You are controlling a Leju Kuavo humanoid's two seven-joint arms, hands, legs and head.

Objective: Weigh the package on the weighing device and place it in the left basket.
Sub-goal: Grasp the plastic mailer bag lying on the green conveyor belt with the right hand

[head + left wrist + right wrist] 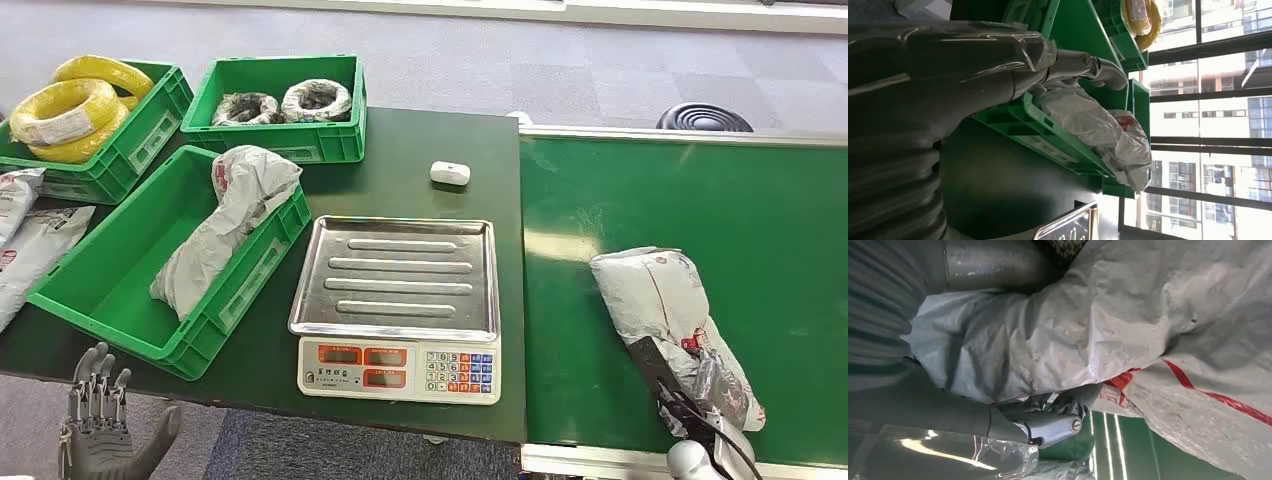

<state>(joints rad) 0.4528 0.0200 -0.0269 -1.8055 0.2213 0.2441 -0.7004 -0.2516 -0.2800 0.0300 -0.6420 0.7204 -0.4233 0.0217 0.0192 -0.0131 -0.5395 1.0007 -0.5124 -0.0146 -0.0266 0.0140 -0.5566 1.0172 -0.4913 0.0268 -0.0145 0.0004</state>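
A: With the scale bare, nothing's weighed; the package lies on the green belt, right hand closing around it.

B: Left hand spread, holding nothing; left basket awaits.

Floor: grey carpet tiles, beyond the far edge of the tabletop. Table: dark green top. Adjoining surface: brighter green, pale-trimmed, glossy with reflected light. Windows: tall, dark-framed, bright daylight, buildings outside.
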